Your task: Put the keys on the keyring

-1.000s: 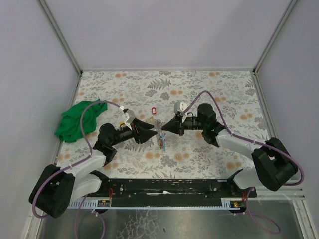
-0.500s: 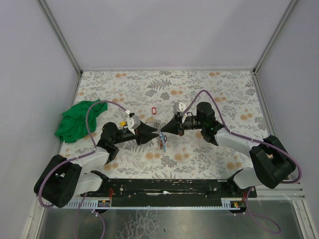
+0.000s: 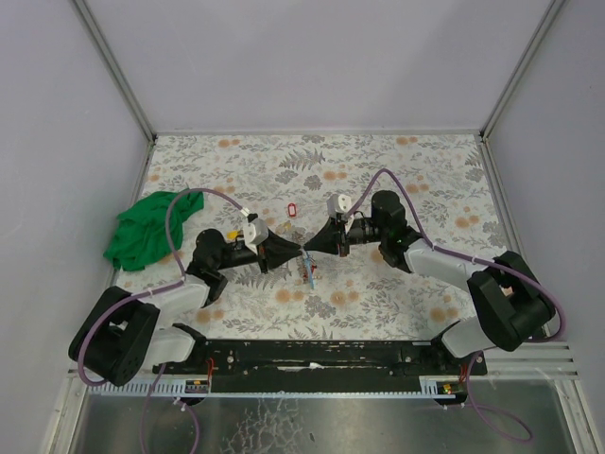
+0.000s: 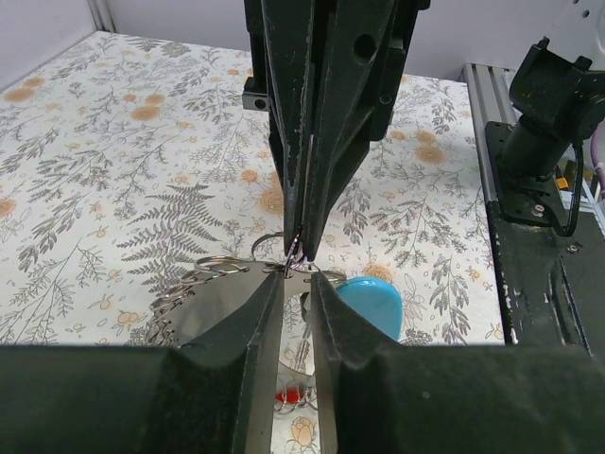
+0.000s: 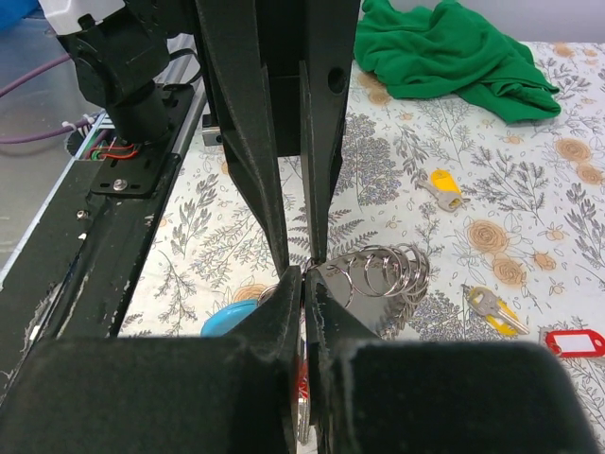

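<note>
My two grippers meet tip to tip at the table's middle. My right gripper [image 3: 313, 248] [image 5: 302, 280] is shut on a small metal keyring [image 4: 301, 257]. My left gripper [image 3: 294, 252] [image 4: 298, 280] faces it, its jaws a narrow slot apart and not yet closed on the same bunch. A blue-tagged key [image 3: 309, 272] [image 4: 371, 301] [image 5: 227, 318] and a red tag [image 4: 291, 392] hang below the tips. A bunch of spare metal rings [image 4: 203, 274] [image 5: 388, 270] hangs beside them. What exactly sits between the left jaws is hidden.
A loose red key [image 3: 291, 209] [image 5: 572, 340] tag lies just behind the grippers. Two yellow-headed keys [image 5: 442, 182] [image 5: 496, 308] lie on the flowered cloth near the left arm. A crumpled green cloth [image 3: 151, 229] [image 5: 444, 52] sits at the left edge.
My left gripper has moved right, closing the gap to the right gripper's tips. The right gripper has stayed almost in place with the hanging keys.
</note>
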